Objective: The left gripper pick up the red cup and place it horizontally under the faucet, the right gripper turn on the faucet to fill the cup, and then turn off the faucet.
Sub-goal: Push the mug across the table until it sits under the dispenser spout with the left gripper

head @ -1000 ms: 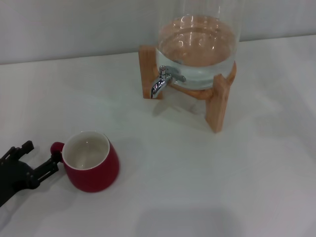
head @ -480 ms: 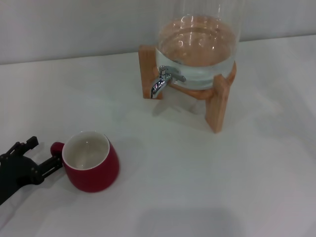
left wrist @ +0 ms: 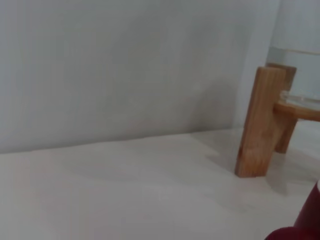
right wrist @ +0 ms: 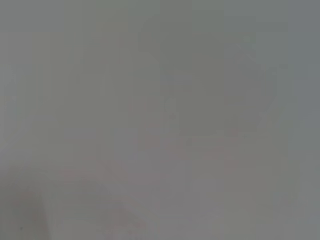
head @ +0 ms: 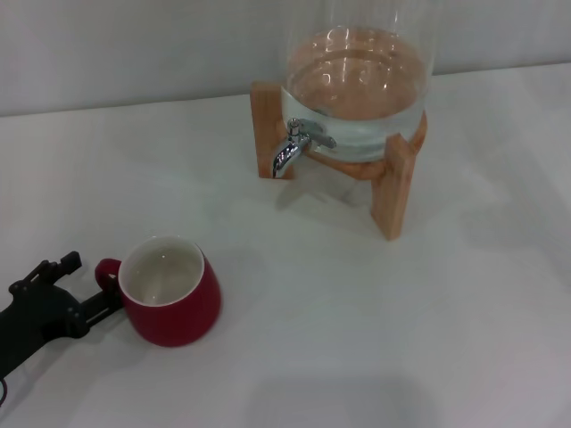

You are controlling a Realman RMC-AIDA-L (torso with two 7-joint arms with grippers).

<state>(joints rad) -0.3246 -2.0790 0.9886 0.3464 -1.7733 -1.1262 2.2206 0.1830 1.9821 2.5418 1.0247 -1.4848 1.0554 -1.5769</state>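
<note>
A: Where is the squat red ceramic cup with the glossy white inside (head: 169, 292) to be found?

B: It is seen upright on the white desk (head: 357, 339), well apart from the small chrome faucet (head: 293, 148), which is fitted to the clear glass dispenser (head: 357, 76) on its wooden stand (head: 393, 183). Its small loop handle is turned towards the left tool (head: 94, 290).

A: And the state of that black two-fingered tool?

B: It is set low at the handle, with one finger lying along the near side of the handle and the other raised behind it. The fingers appear spread; the handle is not yet pinched. The right tool is not shown anywhere.

A: How is the cup expected to handle?

B: It is judged rigid, fairly heavy for its size, and slippery from the glaze; it would chip if knocked against the stand. The loop handle is judged the best hold, since the rounded wall offers little purchase. A firm pinch would be needed so the cup is not swung about the handle when lifted.
</note>
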